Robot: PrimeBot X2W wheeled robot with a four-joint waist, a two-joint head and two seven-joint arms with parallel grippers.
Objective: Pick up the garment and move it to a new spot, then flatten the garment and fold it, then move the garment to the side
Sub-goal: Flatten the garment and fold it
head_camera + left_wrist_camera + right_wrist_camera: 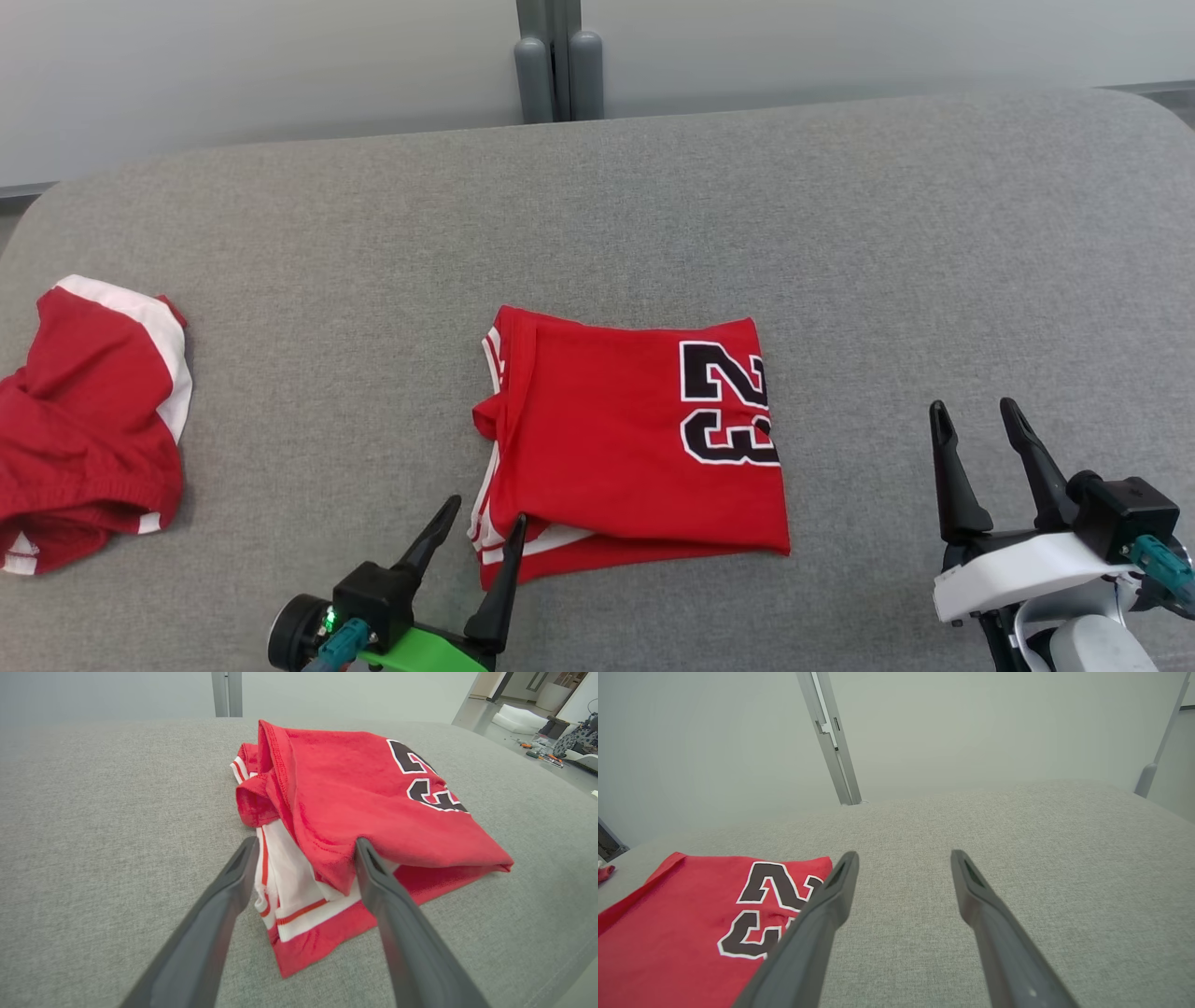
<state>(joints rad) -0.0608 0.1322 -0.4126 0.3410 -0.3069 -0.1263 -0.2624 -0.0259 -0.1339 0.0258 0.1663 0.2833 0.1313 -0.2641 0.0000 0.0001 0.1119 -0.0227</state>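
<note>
Red jersey, number half-hidden by folding — left end effector, right end effector both spread.

The right gripper hangs spread wide over the grey table, holding nothing. A red jersey with black digits lies near the middle. A grey post stands far.

Desk: grey fabric covering, rounded corners. A folded red jersey, numbered 23, is laid near the middle; a crumpled red-and-white garment is laid at the left edge.
</note>
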